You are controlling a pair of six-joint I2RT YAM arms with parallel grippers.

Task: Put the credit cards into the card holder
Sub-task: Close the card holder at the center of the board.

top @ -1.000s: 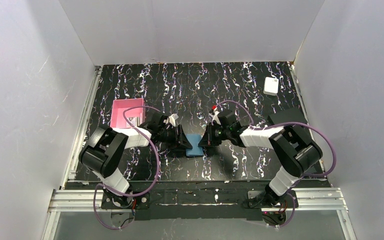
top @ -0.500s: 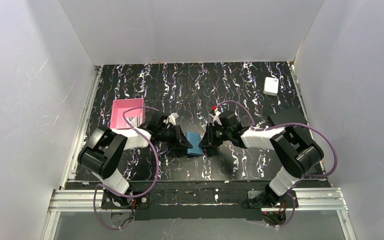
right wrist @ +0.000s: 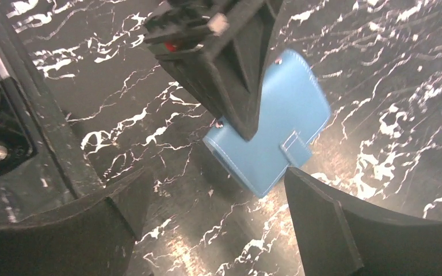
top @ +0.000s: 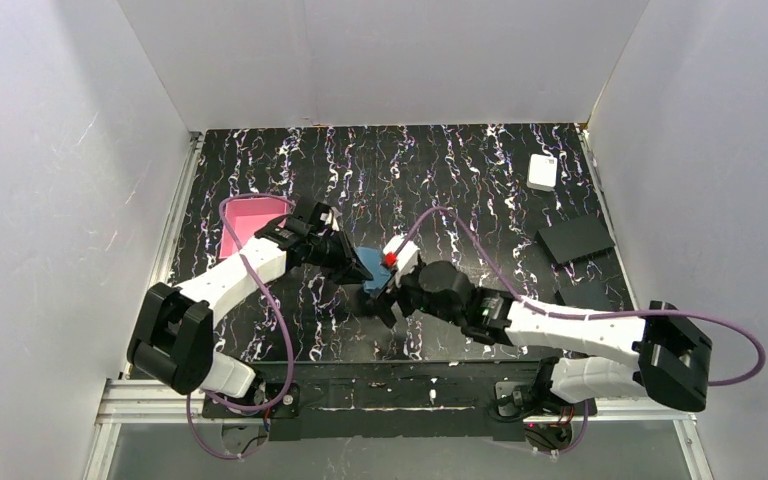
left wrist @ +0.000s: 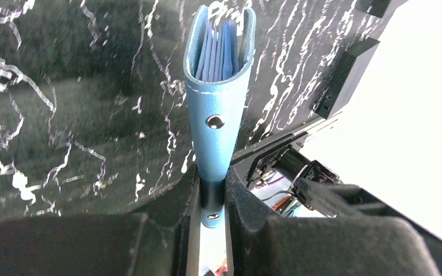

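Observation:
The card holder, a teal-blue folded wallet with a snap, stands on edge with my left gripper shut on its lower end. Pale blue sleeves show inside its open top. In the top view the card holder hangs just above the table's middle at the left gripper. My right gripper is open just in front of it, its fingers wide apart and touching nothing. The right wrist view shows the card holder pinched by the left fingers. No credit cards show in any view.
A pink tray lies at the left, partly behind the left arm. A white box sits at the back right, and a flat black rectangle lies nearer on the right. White walls close in three sides.
The right gripper let go of the card holder, opened wide and rose, turning. The left gripper closed on the holder and carried it a little back and left.

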